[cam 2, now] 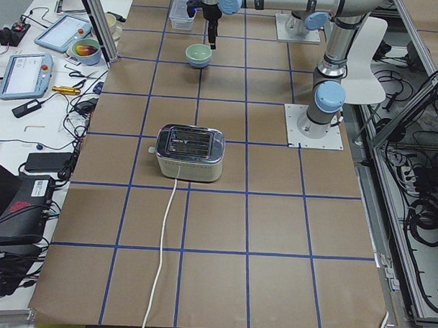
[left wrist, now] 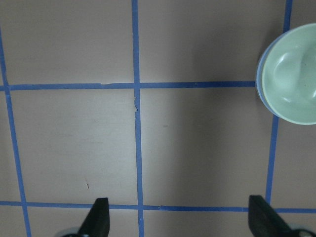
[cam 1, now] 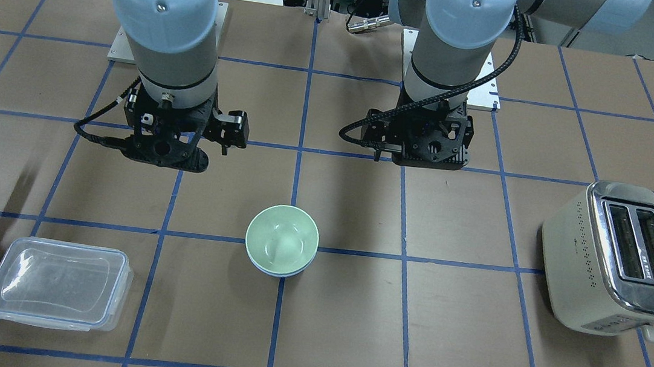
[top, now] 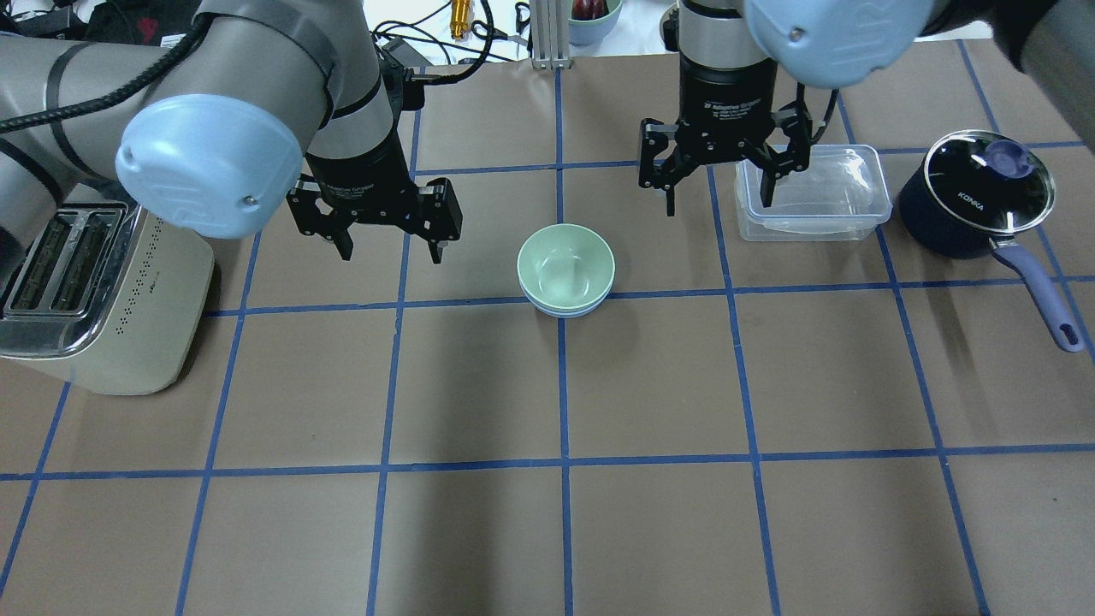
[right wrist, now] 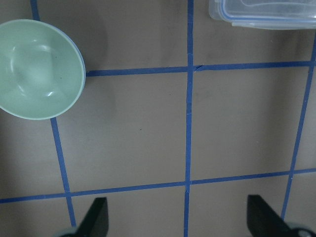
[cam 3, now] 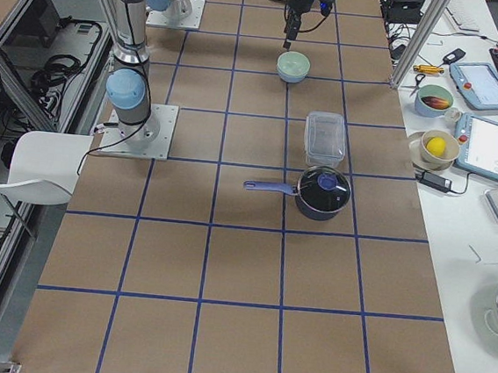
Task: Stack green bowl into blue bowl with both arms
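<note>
The green bowl (top: 565,264) sits nested inside the blue bowl (top: 566,310) near the table's middle; only the blue bowl's rim shows under it (cam 1: 276,272). The stack also shows in the left wrist view (left wrist: 292,79) and the right wrist view (right wrist: 38,69). My left gripper (top: 389,252) is open and empty, raised above the table to the left of the bowls. My right gripper (top: 720,201) is open and empty, raised to the right of the bowls. Neither gripper touches the bowls.
A cream toaster (top: 81,295) stands at the overhead view's left. A clear lidded plastic container (top: 813,192) lies just behind my right gripper. A dark saucepan with a purple-blue handle (top: 984,201) stands at the far right. Blue tape lines grid the brown table.
</note>
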{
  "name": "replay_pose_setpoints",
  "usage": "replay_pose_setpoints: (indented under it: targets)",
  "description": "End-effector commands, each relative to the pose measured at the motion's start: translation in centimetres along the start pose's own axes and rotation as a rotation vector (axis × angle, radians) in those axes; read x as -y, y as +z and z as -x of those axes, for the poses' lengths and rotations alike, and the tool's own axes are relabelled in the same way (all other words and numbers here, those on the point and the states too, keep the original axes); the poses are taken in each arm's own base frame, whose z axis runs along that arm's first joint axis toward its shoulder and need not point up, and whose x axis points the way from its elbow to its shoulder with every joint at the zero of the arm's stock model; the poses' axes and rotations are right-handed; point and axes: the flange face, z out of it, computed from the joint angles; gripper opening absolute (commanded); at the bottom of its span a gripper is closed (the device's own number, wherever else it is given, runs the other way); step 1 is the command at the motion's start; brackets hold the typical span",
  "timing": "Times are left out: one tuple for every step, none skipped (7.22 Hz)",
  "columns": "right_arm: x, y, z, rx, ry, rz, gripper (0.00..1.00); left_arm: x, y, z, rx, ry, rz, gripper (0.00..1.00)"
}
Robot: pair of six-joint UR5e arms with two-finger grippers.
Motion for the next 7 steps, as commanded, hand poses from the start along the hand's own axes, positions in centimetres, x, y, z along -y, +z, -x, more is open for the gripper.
replay_pose_setpoints:
  targets:
    - [-1.3, -0.3, -1.7, 0.050, 0.027, -0.022, 1.00, -1.4, -1.0, 2.0, -0.006, 0.097, 0.050, 1.00]
    - [-1.1, -0.3, -2.1, 0.055, 0.045, -0.039, 1.00, -1.4, -1.8, 4.0, -0.014, 0.084, 0.035, 1.00]
    - [-0.9, -0.4, -2.1, 0.063, 0.048, -0.053, 1.00, -1.9, -2.2, 5.3, -0.007, 0.077, 0.041, 1.00]
    - [-0.6, -0.7, -2.3, 0.069, 0.062, -0.077, 1.00, -2.6, -2.7, 5.5, -0.008, 0.073, 0.050, 1.00]
    - [-0.4, -0.7, -2.4, 0.070, 0.064, -0.088, 1.00, -2.9, -3.0, 5.8, -0.016, 0.066, 0.043, 1.00]
    - [-1.0, 0.1, -3.0, 0.069, 0.068, -0.078, 1.00, -2.9, -3.1, 5.9, -0.013, 0.063, 0.040, 1.00]
    - [-3.1, 0.2, -4.1, 0.071, 0.080, -0.079, 1.00, -2.8, -3.2, 6.0, -0.013, 0.061, 0.035, 1.00]
